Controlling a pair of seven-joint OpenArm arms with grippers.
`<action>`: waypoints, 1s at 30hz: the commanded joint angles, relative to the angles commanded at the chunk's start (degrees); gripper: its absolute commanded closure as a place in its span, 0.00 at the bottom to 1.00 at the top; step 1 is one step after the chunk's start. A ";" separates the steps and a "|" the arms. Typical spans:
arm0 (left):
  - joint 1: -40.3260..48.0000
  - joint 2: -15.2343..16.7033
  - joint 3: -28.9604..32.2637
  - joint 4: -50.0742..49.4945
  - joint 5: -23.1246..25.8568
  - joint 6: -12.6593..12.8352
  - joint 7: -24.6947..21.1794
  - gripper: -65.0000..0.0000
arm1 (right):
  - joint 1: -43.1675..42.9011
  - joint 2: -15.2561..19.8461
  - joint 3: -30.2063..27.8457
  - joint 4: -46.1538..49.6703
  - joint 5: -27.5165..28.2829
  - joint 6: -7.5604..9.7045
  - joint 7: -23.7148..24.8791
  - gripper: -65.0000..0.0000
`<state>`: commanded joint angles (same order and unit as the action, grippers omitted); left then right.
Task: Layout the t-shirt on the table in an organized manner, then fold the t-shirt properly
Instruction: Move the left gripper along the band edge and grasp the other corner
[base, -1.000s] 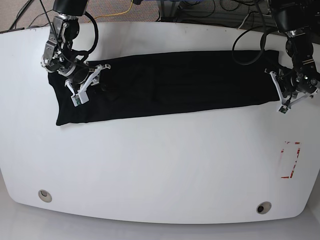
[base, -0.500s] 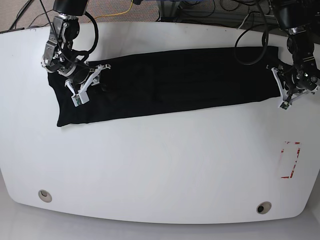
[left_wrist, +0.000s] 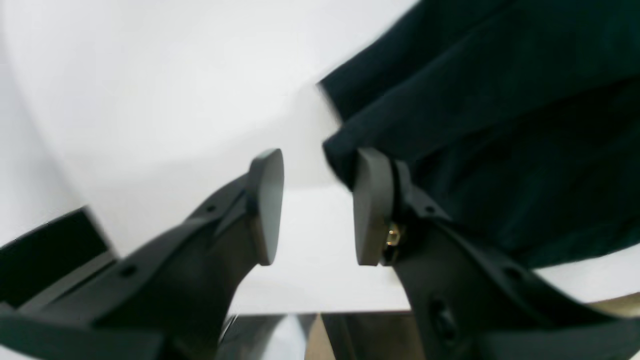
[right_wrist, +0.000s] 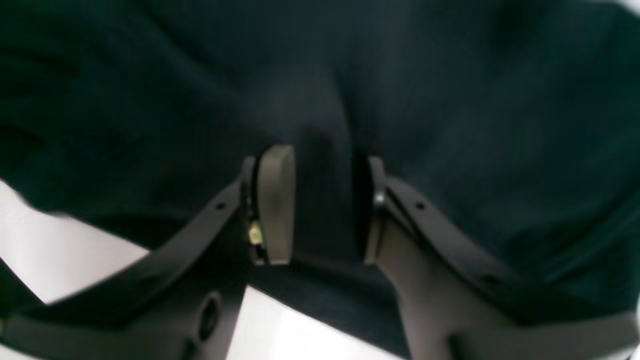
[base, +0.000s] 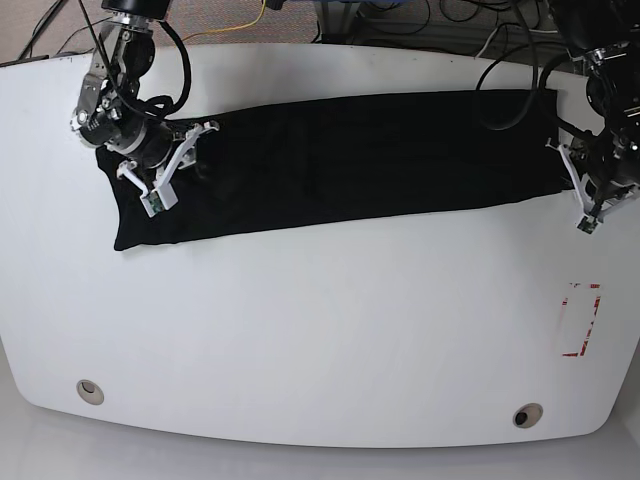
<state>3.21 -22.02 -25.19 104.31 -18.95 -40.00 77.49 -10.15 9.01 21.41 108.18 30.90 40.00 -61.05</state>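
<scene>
While the white table (base: 320, 340) is filling most of the base view, the black t-shirt (base: 330, 165) is lying along its far side, long axis running basically left-right, right end angling slightly farther back. Both the left gripper (left_wrist: 317, 207) and right gripper (right_wrist: 325, 210) are sitting open.

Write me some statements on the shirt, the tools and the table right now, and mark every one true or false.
1. The t-shirt is a long strip running crosswise on the table. True.
2. The left tool is shut. False: its fingers stand apart.
3. The right tool is over the t-shirt. True.
4. The red tape marks are covered by the t-shirt. False: they show on the table, away from the fabric.
5. The table has two round grommets near its curved corners. True.
</scene>
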 joint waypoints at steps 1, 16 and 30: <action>0.09 0.00 -0.18 0.26 -1.05 0.00 0.00 0.66 | 0.00 -0.79 0.00 1.05 -0.26 0.00 -0.70 0.70; 0.97 0.00 -13.71 -7.82 -16.26 0.00 0.00 0.66 | 0.88 -3.69 -0.44 1.67 -3.16 0.00 -1.67 0.30; 0.79 -0.88 -18.73 -25.49 -21.10 0.00 -0.62 0.50 | 0.88 -4.57 -0.53 0.35 -6.15 0.00 -1.67 0.30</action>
<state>4.00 -22.90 -43.91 78.81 -40.04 -40.00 76.88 -9.27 4.44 20.88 108.53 24.75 40.00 -62.73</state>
